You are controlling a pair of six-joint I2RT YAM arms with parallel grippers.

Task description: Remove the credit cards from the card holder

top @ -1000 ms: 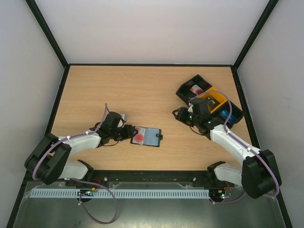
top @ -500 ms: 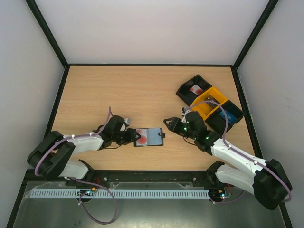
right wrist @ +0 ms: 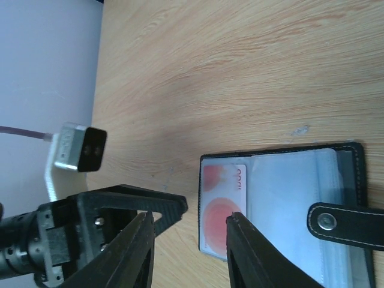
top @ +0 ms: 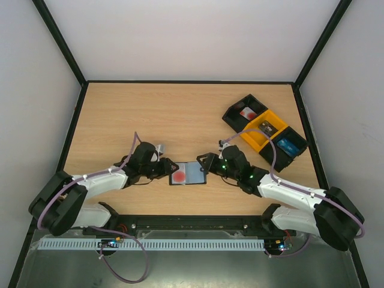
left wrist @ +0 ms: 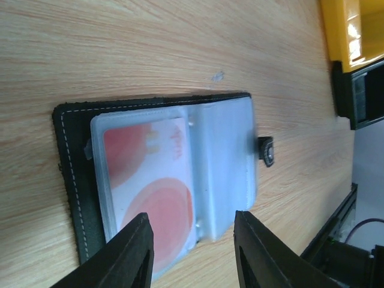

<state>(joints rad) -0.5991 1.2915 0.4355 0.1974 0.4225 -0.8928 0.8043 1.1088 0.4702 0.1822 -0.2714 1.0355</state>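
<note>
The card holder lies open on the table between my two grippers, black case with pale grey-blue sleeves. A credit card with a red round mark sits in its left sleeve. My left gripper is open at the holder's left edge. In the left wrist view the open gripper hangs over the card and the sleeves. My right gripper is open at the holder's right edge. In the right wrist view the gripper is near the card and the holder's snap strap.
A row of open bins stands at the back right: a black bin with a red-marked card in it, a yellow bin, and a black bin with a blue item. Black-framed walls ring the table.
My right arm has swung left from the bins to the holder's right edge. My left gripper has stayed at the holder's left edge, shifting slightly.
</note>
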